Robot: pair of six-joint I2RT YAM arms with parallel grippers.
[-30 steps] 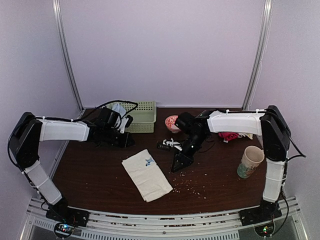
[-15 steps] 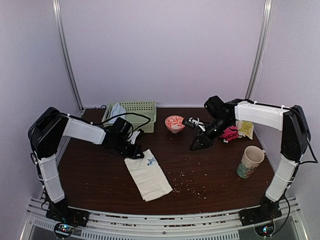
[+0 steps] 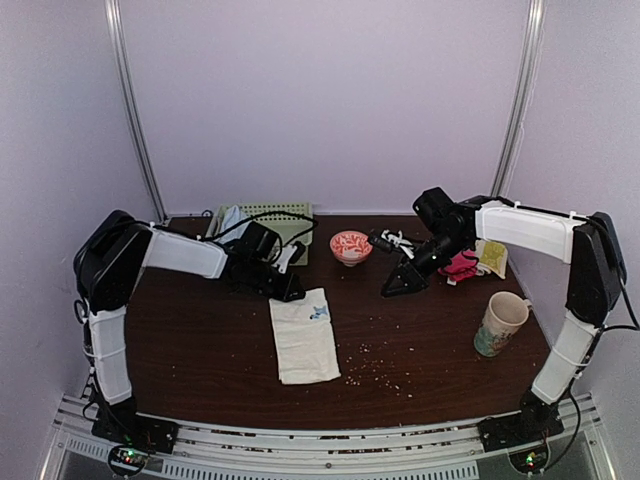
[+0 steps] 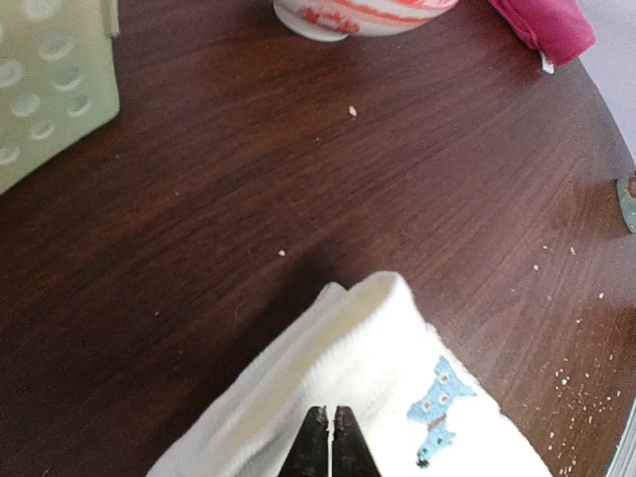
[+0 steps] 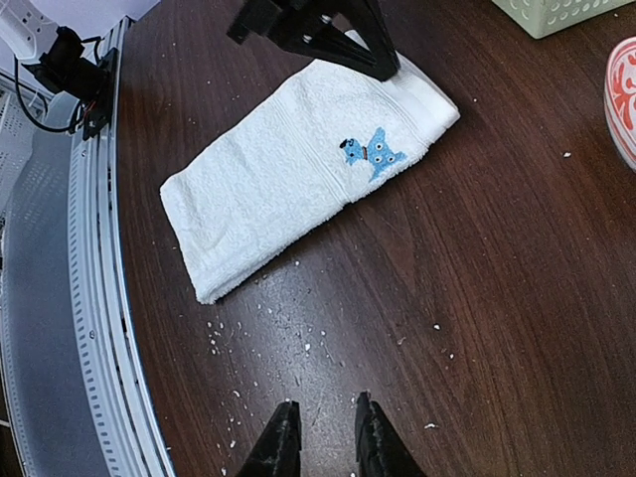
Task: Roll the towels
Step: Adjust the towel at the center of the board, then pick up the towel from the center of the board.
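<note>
Pinching the far left corner of the white towel (image 5: 298, 169), the left gripper (image 4: 329, 444) has its two dark fingers pressed together on the cloth, which humps up a little just ahead of them. That is the one towel lying out: a long folded strip, flat and unrolled, in the middle of the dark wooden table (image 3: 190, 350), with one small blue figure (image 5: 373, 154) stitched near its far end; I can make out no lettering beside it. Off to the right, well apart from the towel, the right gripper (image 5: 320, 444) hangs over bare wood with its fingers slightly parted and nothing between them. Pale crumbs (image 3: 375, 365) are scattered on the table between the towel and the near right side. Toward the back sits one bowl (image 3: 350, 245) patterned in red and white, its contents too blurred to tell. Left of it stands one green basket (image 3: 285, 218) with a pale cloth (image 3: 233, 220) bunched in its left end. On the right are one printed mug (image 3: 501, 323), one pink cloth (image 3: 462, 266) and one yellow packet (image 3: 491, 256), the print on both mug and packet too small to read.
</note>
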